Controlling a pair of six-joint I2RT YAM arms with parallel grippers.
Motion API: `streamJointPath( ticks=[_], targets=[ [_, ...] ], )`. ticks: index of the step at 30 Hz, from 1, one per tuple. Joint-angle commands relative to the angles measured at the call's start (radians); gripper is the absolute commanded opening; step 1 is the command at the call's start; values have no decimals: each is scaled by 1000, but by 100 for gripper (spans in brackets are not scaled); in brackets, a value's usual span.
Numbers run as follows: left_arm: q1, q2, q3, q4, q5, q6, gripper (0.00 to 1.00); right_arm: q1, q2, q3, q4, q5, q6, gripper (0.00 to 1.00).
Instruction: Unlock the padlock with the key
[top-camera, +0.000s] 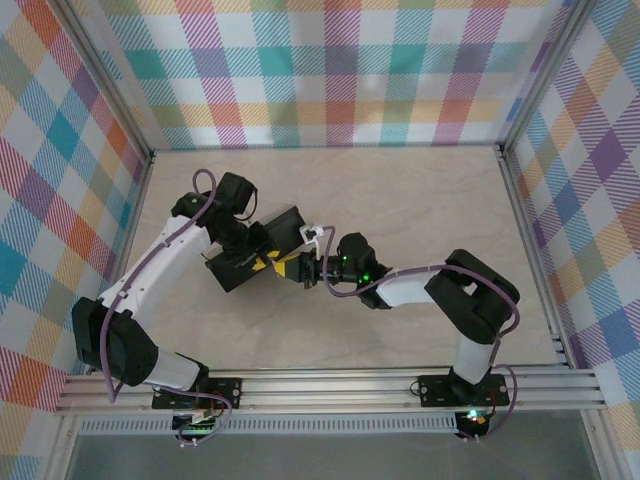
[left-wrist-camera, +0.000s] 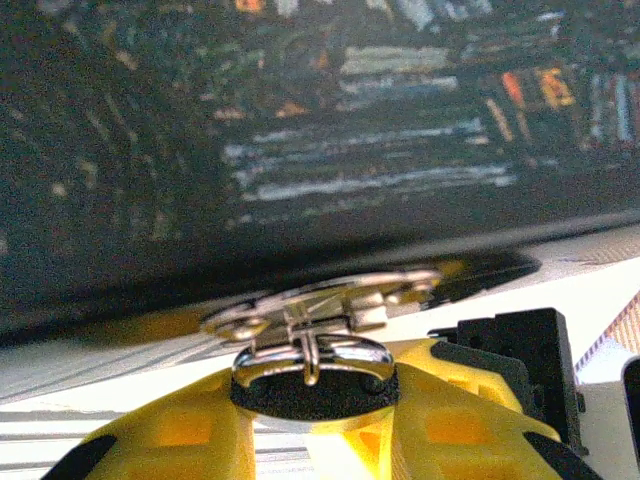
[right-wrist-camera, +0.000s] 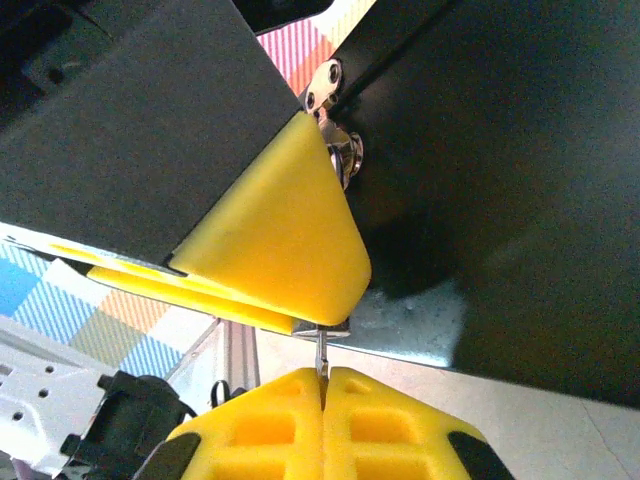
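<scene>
The padlock (left-wrist-camera: 330, 385) is a small dark body with a silver shackle hooked through the metal hasp (left-wrist-camera: 330, 300) of the night-sky box (left-wrist-camera: 300, 120). My left gripper (left-wrist-camera: 315, 412) is shut on the padlock, one yellow finger on each side of it. In the right wrist view only the lock's silver underside (right-wrist-camera: 322, 329) peeks out below the left arm's yellow finger (right-wrist-camera: 270, 230). My right gripper (right-wrist-camera: 323, 385) is shut on the key (right-wrist-camera: 320, 354), whose thin blade runs straight up to that underside. From above, both grippers (top-camera: 268, 262) (top-camera: 303, 270) meet at the box's near right side.
The dark box (top-camera: 250, 245) lies tilted on the left part of the beige table (top-camera: 420, 200). Checked walls with metal frame rails enclose the left, back and right sides. A metal rail (top-camera: 330, 385) runs along the near edge.
</scene>
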Motion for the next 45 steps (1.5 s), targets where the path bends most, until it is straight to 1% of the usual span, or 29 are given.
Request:
streamJointPath(
  ticks=[1,3,5,10,11,12,15,17,18,21,24,27,30,32,34,36,38,41,43,45],
  targets=[
    [0,20,24,-5,47,55,0,-34,5,60,259,-132,5,0],
    [0,18,19,-4,56,59,0,-55,30,56,308,-130,46,0],
    [0,16,16,-4,57,57,0,-56,49,74,340,-132,76,0],
    [-5,19,28,-11,48,59,0,-39,95,173,355,-130,138,0],
    [-7,23,33,-18,42,61,0,-37,94,188,329,-117,144,0],
    [-7,24,38,-26,31,64,0,-33,80,198,244,-76,129,0],
    [-7,18,40,-33,8,52,0,7,-16,181,-43,59,-82,0],
    [-6,17,38,-31,-1,40,0,29,-51,172,-116,115,-169,0],
    [-6,19,38,-28,0,34,0,35,-61,159,-110,129,-189,0],
    [-3,23,35,-10,4,8,0,35,-59,102,33,146,-177,0],
    [-1,26,40,3,11,-10,0,35,-39,80,144,128,-147,0],
    [-2,27,49,-4,14,-4,0,32,-9,102,166,112,-113,0],
    [-2,19,29,2,24,-8,0,30,28,111,287,96,-40,2],
    [-2,17,18,10,27,-13,0,25,57,130,382,75,49,3],
    [-1,17,16,17,31,-17,0,31,64,168,382,28,91,4],
    [-1,15,17,21,29,-21,0,45,56,180,381,14,88,4],
    [1,14,22,14,18,-20,0,44,38,169,363,25,86,9],
    [14,8,28,0,-2,-14,0,38,-18,143,208,53,14,18],
    [27,3,27,-7,-11,-12,0,28,-57,117,101,65,-38,20],
    [42,-3,22,-9,-13,-13,0,12,-87,75,56,75,-67,23]
  ],
)
